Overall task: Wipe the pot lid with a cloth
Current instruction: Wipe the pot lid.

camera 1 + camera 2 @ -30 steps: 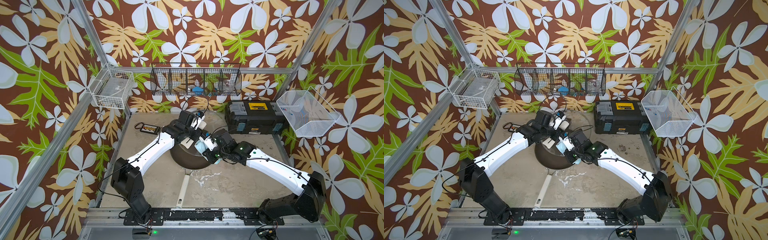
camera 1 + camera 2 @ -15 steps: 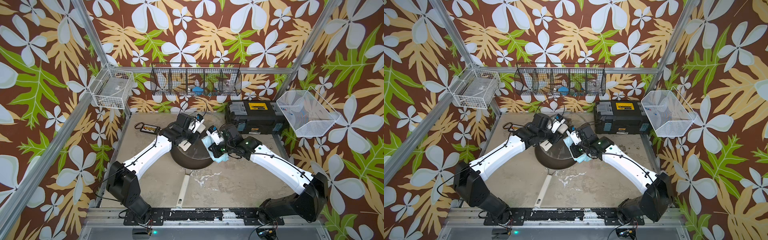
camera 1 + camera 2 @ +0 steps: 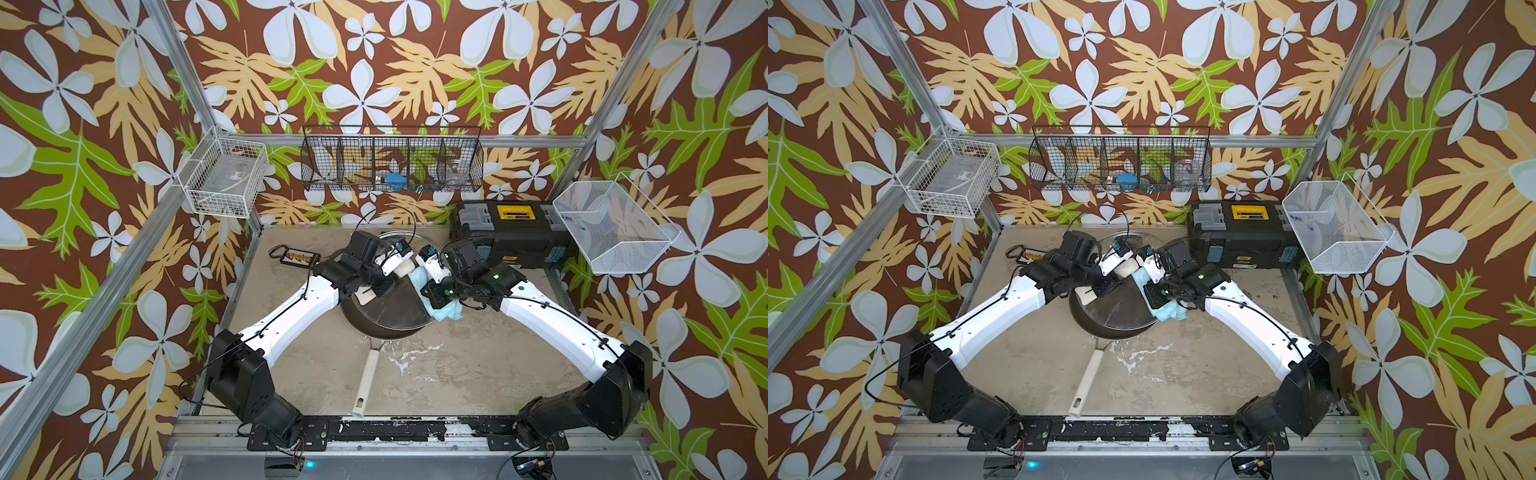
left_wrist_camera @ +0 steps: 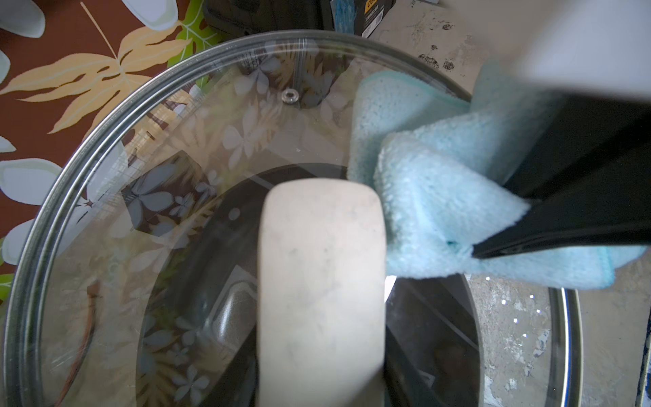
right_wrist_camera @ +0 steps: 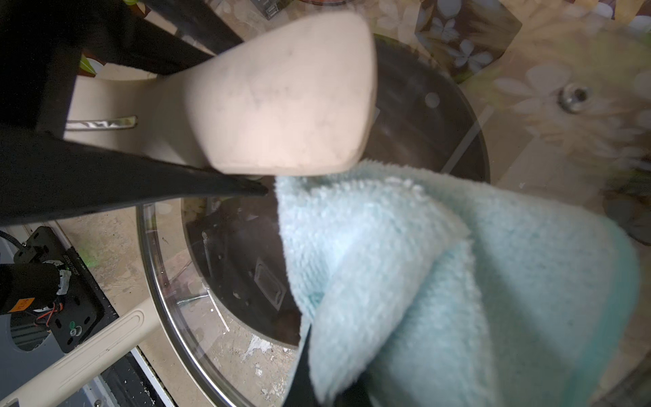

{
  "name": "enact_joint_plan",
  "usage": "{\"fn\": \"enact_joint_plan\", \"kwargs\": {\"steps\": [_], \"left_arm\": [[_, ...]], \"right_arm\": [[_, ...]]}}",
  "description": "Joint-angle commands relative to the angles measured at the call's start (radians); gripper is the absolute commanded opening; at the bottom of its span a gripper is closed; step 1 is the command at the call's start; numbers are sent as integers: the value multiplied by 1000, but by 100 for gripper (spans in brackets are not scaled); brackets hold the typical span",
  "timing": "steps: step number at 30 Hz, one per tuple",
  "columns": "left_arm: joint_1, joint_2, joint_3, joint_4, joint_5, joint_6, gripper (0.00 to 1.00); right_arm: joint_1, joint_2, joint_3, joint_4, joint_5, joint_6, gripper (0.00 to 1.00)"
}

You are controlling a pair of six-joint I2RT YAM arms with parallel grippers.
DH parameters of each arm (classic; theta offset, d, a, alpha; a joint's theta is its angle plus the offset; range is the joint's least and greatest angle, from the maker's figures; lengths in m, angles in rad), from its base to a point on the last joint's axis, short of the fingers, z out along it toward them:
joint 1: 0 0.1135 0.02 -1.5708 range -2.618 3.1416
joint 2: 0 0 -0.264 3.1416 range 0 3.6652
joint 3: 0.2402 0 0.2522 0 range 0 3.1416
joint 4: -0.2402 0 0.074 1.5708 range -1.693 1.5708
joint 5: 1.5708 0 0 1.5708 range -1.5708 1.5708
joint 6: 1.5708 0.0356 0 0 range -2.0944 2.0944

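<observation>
The pot lid (image 4: 169, 148), clear glass with a metal rim, hangs tilted over a dark frying pan (image 3: 376, 330). My left gripper (image 3: 384, 282) is shut on the lid's cream bar handle (image 4: 320, 282), also seen in the right wrist view (image 5: 281, 105). My right gripper (image 3: 432, 291) is shut on the light blue cloth (image 5: 458, 282). The cloth (image 4: 440, 211) lies bunched against the glass beside the handle and reaches the lid's rim. In both top views the cloth (image 3: 1169, 311) hangs below the right gripper at the pan's right side.
The pan's long cream handle (image 3: 365, 380) points toward the front rail. A black toolbox (image 3: 511, 237) stands at the back right. A small black device with a cable (image 3: 299, 259) lies back left. Wire baskets (image 3: 224, 183) (image 3: 611, 228) and a black rack (image 3: 390, 162) hang on the walls.
My right gripper has carried the cloth across the lid from near its middle toward its right edge. The left arm has shifted slightly with the lid.
</observation>
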Motion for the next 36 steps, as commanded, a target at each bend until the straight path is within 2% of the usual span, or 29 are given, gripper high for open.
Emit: {"fn": "enact_joint_plan", "kwargs": {"steps": [1, 21, 27, 36], "left_arm": [[-5, -26, 22, 132, 132, 46, 0], [-6, -36, 37, 102, 201, 139, 0], [-6, -45, 30, 101, 236, 140, 0], [-8, -61, 10, 103, 229, 141, 0]], "right_arm": [[-9, 20, 17, -7, 56, -15, 0], [-58, 163, 196, -27, 49, -46, 0], [-72, 240, 290, -20, 36, -63, 0], [-75, 344, 433, -36, 22, -89, 0]]}}
